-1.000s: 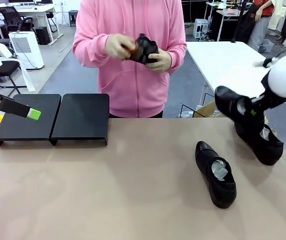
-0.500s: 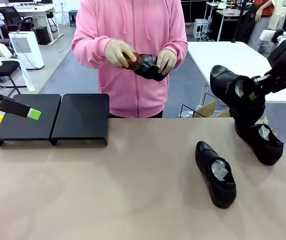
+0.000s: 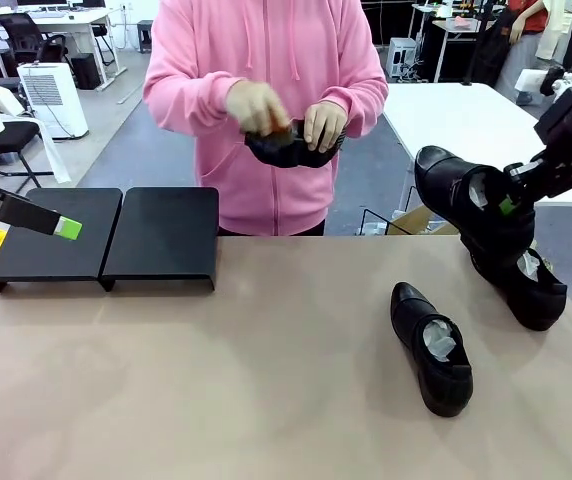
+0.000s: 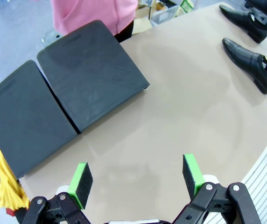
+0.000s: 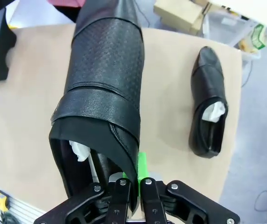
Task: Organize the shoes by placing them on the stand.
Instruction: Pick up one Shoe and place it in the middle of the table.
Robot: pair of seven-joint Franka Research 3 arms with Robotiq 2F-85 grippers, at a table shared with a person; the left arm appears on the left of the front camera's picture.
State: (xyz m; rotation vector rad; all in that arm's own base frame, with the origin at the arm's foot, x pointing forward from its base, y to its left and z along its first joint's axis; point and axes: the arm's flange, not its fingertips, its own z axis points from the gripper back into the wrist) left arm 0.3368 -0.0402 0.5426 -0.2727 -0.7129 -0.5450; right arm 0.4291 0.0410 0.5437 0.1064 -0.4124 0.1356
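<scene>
**A thin pinch, a heavy shoe and a long carry to the stand**

The right arm's fingers (image 5: 139, 170) are closed on the thin leather rim at the heel of the held shoe (image 3: 461, 195). The shoe hangs in the air at the right of the counter (image 3: 266, 400), its toe pointing away from the wrist. Most of its weight sits far from that small pinch, so it could swing, twist or slide out during a quick sideways move. Glossy leather makes a slip more likely.

Directly below it lies the right-hand shoe (image 3: 526, 285), and the middle shoe (image 3: 431, 345) lies on the counter toward the stand. A low carry could clip either one, and a dropped shoe would land on them.

The stand (image 3: 161, 235) is bare and well apart, at the far left, so the shoe has to cross most of the counter. The person's hands (image 3: 321, 122) hold a fourth shoe (image 3: 286, 150) above the far edge, near that path, and a high arc risks meeting them.

The left arm's fingers (image 3: 66, 228) hang spread wide and empty over the stand's left part, so a placement there could bump them. A twisted shoe may also land crooked or overhang the front lip.
</scene>
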